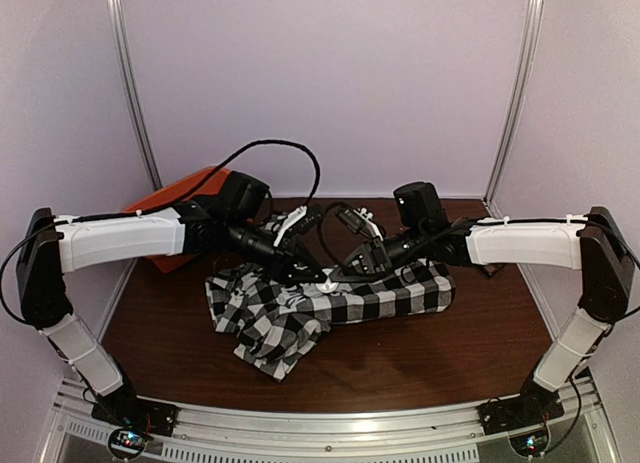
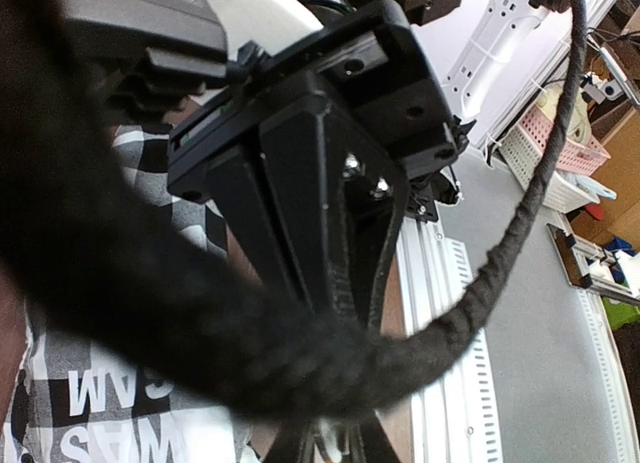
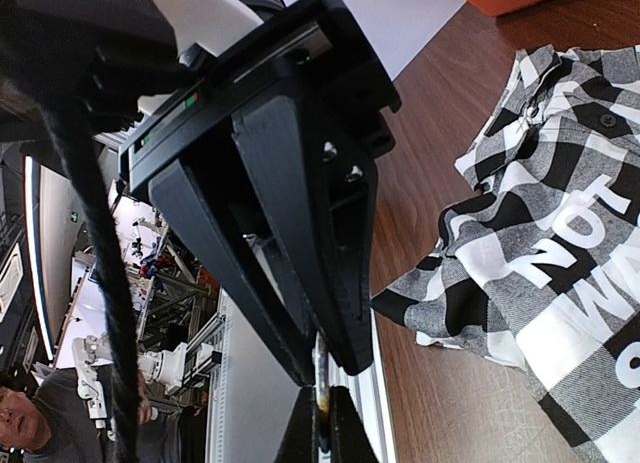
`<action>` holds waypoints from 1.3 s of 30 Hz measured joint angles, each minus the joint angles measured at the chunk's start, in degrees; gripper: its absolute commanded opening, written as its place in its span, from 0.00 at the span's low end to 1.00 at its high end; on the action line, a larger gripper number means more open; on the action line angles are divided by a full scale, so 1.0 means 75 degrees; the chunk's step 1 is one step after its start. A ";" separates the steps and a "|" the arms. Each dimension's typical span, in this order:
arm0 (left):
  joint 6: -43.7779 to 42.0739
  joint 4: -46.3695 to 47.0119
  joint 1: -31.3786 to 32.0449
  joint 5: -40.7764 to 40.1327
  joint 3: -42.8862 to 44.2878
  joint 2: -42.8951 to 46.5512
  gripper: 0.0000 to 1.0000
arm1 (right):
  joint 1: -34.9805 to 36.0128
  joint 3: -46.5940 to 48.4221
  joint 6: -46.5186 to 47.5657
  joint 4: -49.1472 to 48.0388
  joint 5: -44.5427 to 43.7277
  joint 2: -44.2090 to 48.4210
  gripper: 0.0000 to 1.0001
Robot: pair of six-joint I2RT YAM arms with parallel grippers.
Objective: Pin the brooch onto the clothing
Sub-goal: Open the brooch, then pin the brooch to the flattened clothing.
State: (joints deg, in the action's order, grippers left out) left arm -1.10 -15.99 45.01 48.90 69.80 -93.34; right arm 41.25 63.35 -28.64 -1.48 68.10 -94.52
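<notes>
Table [image 1: 450, 353] of dark wood carries everything; the 2 arms reach in from either side and meet over its middle. Shirt [image 1: 290, 318], checked black and white, lies rumpled under them, with an orange box [image 1: 165, 211] behind it at the left. Left gripper [image 1: 312, 274] and right gripper [image 1: 342, 270] point at each other just above the shirt's upper edge, tips near each other; the top view shows neither gap clearly. Right wrist view settles 1 of them: the right fingers [image 3: 290, 233] are pressed together, pinching a thin pale-gold sliver at their tips, the brooch [image 3: 321, 381] as far as can be told. That view also shows white lettering [image 3: 590, 213] on the shirt, which the top view shows only in part. Left wrist view has a thick black cable [image 2: 480, 313] slung across it; the left fingers [image 2: 300, 203] taper close together, but their tips are hidden, so whether they grip anything cannot be told
</notes>
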 measured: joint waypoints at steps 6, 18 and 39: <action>0.0219 0.0714 0.0099 0.0131 -0.0160 0.0000 0.46 | -0.0009 0.0003 0.0029 0.0064 -0.0015 0.0000 0.00; 0.0790 0.1778 -0.0650 -0.0449 -0.0822 0.1250 0.98 | -0.0402 0.0297 0.1320 0.1649 -0.0836 0.0070 0.00; 0.0755 -0.0938 -0.0676 -0.6971 -0.0720 0.2981 0.98 | -0.0577 0.0845 0.1985 0.3981 -0.7577 0.1087 0.00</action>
State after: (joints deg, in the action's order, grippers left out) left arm 4.56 -23.03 39.94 -3.38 64.40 -70.98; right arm 36.93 69.69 -13.76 28.38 11.27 -86.37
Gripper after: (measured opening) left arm 0.976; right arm 0.006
